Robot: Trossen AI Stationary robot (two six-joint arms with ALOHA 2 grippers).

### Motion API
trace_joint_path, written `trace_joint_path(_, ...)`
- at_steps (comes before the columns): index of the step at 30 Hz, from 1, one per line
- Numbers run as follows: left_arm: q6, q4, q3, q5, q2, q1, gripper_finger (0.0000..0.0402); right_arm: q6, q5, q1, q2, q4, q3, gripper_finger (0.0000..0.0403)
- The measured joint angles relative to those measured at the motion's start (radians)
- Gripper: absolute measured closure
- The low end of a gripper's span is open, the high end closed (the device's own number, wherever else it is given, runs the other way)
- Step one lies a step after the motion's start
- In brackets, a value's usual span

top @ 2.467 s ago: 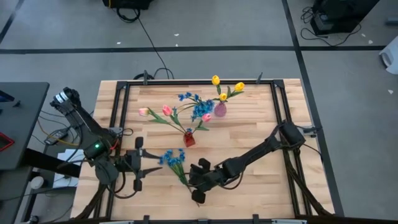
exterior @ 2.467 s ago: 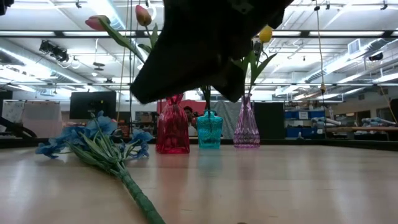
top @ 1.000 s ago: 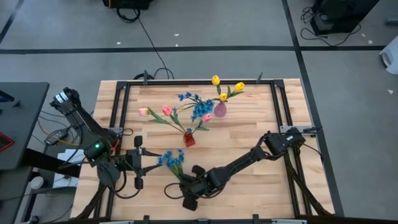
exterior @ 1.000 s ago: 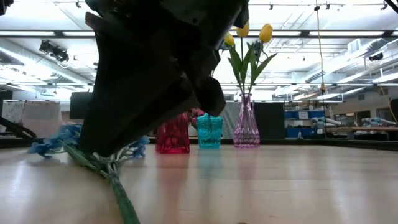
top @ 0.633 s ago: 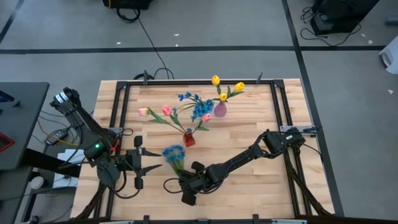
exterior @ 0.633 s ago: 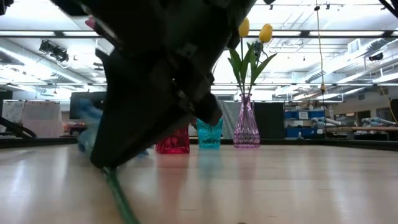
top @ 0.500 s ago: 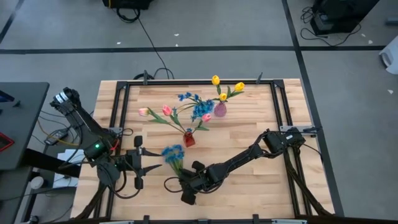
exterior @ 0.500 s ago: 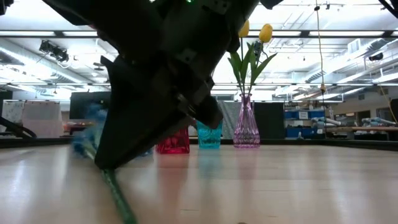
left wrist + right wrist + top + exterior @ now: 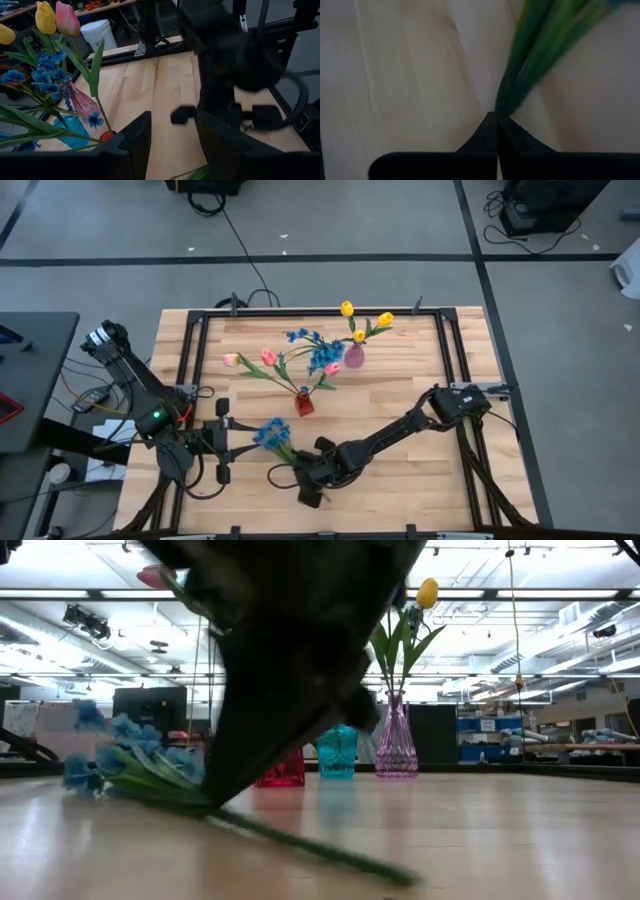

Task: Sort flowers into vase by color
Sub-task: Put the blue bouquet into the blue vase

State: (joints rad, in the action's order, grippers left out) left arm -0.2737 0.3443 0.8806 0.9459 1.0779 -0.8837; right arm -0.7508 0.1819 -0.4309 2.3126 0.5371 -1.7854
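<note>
The wooden table (image 9: 400, 390) carries three small vases at its middle, and I'll place everything from the red vase (image 9: 304, 403). Toward the front edge from it, the right gripper (image 9: 306, 477) has its fingers pinched tight on the stem of the loose blue flower bunch (image 9: 272, 433), just below the leaves, probably so the blossoms swing free for lifting. The left gripper (image 9: 170, 145) waits off to the left of that vase, fingers partly open, holding nothing.
</note>
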Motion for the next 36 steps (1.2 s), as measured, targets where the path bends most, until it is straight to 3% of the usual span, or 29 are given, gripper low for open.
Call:
trace_joint_path(8,0.000,0.000,0.000,0.000,0.000,0.000,0.0237,0.093,0.108,-0.048,-0.120,0.316,-0.002,0.0400)
trace_joint_path(14,-0.003,-0.001,0.000,0.000,0.000,0.000,0.0237,0.090,0.146,-0.082,-0.140,0.373,-0.002,0.0388)
trace_joint_path(21,-0.014,-0.001,0.000,0.000,0.000,0.000,0.0237,0.136,0.208,-0.093,-0.138,0.110,0.028,0.0332)
trace_joint_path(28,-0.026,-0.001,0.000,0.000,0.000,0.000,0.0237,0.195,0.213,-0.084,-0.138,-0.242,0.186,0.0273)
trace_joint_path(36,-0.040,0.000,0.000,0.000,0.000,0.000,0.0237,0.185,0.183,-0.072,-0.138,-0.433,0.342,0.0250)
